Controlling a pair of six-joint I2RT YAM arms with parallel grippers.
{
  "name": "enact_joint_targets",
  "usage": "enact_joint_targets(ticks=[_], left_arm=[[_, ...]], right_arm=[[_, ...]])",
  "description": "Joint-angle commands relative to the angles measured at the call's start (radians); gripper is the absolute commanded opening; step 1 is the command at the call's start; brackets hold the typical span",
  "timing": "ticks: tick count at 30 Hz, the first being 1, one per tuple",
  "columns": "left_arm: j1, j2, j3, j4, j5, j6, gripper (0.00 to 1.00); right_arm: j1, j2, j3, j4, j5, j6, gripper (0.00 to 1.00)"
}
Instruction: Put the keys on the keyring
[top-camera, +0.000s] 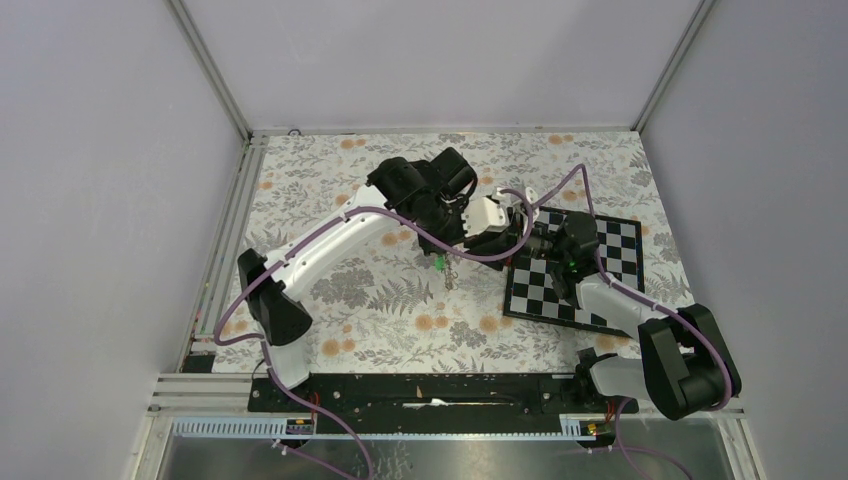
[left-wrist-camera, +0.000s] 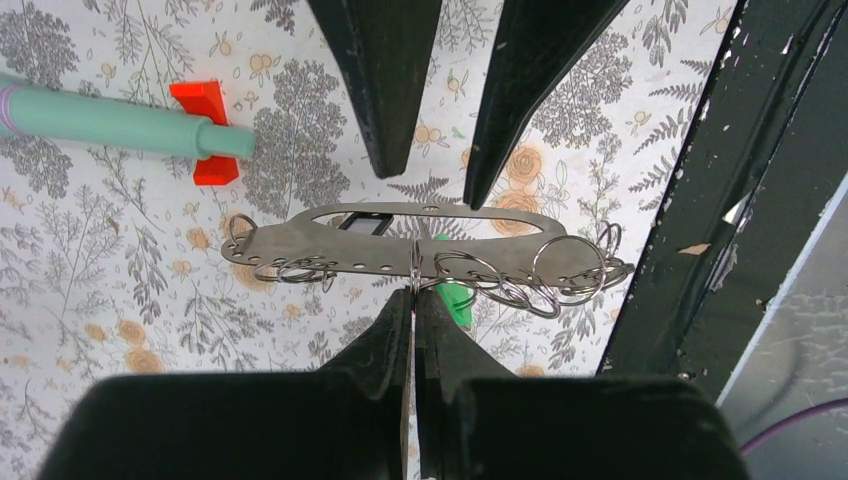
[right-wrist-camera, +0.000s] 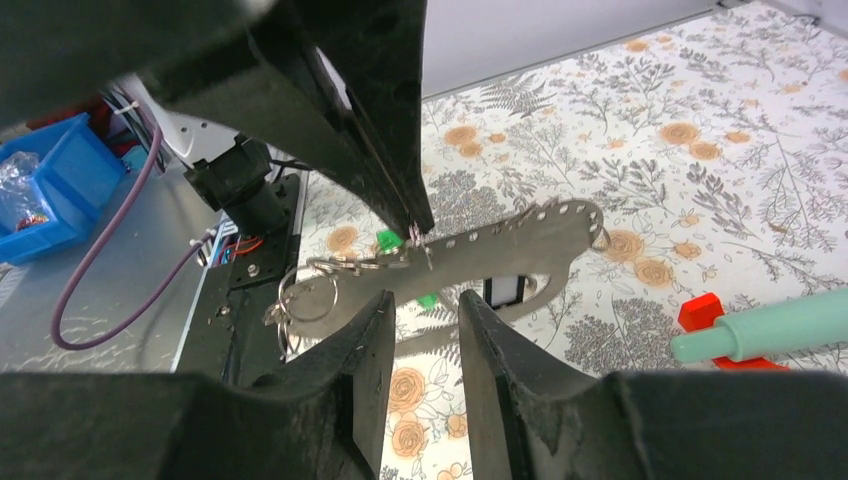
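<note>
The keyring (left-wrist-camera: 400, 245) is a flat grey metal plate with an oval slot, a row of holes and several wire rings, hanging in the air above the floral table. My left gripper (left-wrist-camera: 414, 292) is shut on one thin ring at the plate's lower edge. A key's bright green head (left-wrist-camera: 456, 300) shows just behind the plate. The darker key shows through the oval slot. My right gripper (right-wrist-camera: 425, 297) is open, its fingertips (left-wrist-camera: 385, 150) close to the plate's opposite edge with nothing pinched between them. In the top view both grippers meet over the table's middle, by the keyring (top-camera: 446, 266).
A teal stick with a red base (left-wrist-camera: 120, 122) lies on the table beyond the keyring. A black-and-white chessboard (top-camera: 590, 270) lies under the right arm. A black rail (top-camera: 430, 390) runs along the near edge. A blue bin (right-wrist-camera: 50, 190) sits off the table.
</note>
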Motion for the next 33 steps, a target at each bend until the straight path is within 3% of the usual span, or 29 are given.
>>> enact_joint_targets(ticks=[1,11,33], left_arm=[[-0.005,-0.082,-0.057,0.124,0.060,0.023,0.00],[-0.004,-0.115,-0.102,0.199,0.164,0.019,0.00],[-0.003,-0.109,-0.106,0.215,0.198,0.002,0.00]], right_arm=[[-0.011,0.000,-0.008,0.123,0.028,0.053,0.37],[-0.013,0.010,-0.025,0.197,0.022,0.110,0.37],[0.002,0.043,-0.004,0.266,-0.063,0.163,0.35]])
